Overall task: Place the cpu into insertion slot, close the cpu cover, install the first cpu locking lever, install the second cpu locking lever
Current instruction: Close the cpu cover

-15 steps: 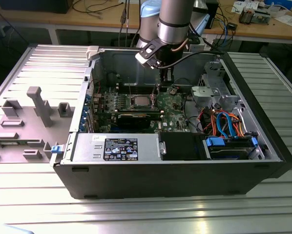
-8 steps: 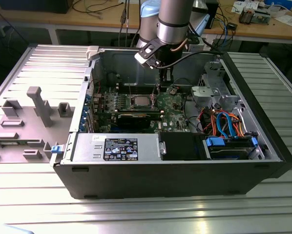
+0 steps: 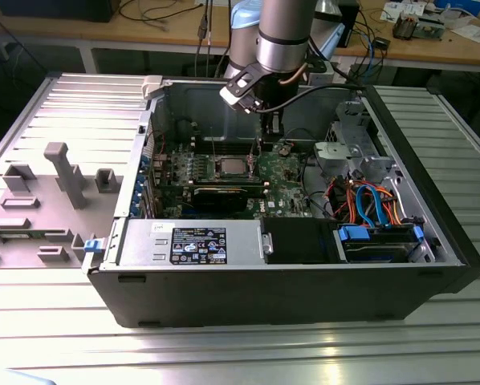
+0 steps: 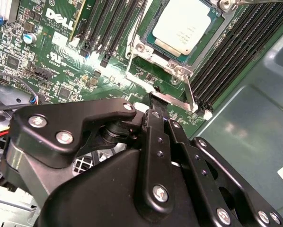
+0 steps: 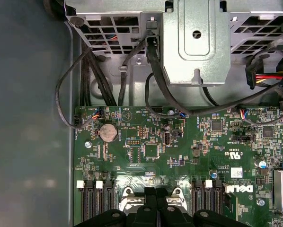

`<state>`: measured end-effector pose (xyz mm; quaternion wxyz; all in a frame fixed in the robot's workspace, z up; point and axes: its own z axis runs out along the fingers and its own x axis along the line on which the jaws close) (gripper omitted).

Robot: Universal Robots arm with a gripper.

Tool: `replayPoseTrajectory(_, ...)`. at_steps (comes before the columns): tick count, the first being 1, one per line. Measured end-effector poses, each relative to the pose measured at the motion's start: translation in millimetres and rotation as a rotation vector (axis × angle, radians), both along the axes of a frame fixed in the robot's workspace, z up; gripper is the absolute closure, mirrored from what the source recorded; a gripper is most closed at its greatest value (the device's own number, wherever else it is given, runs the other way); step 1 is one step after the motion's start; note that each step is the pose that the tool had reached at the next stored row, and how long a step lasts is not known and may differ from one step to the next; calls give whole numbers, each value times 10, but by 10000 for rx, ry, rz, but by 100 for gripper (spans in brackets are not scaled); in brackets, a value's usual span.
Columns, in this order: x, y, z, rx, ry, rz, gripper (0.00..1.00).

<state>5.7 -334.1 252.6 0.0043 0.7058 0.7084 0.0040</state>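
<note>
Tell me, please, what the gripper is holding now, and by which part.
It cannot be told. The gripper is at a silver locking lever beside the cpu.

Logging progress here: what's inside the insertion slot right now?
The cpu sits in the insertion slot, its silver-grey top facing up. Whatever lies beneath the chip is covered, so its seating can't be checked.

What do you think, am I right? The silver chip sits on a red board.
Not quite: the board is green, not red. The second wrist view shows the silver cpu sitting on the green circuit board.
</note>
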Motion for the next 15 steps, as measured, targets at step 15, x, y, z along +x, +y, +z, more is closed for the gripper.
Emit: replayPoseTrajectory(15,-39,0,0,0,0,-1,89)
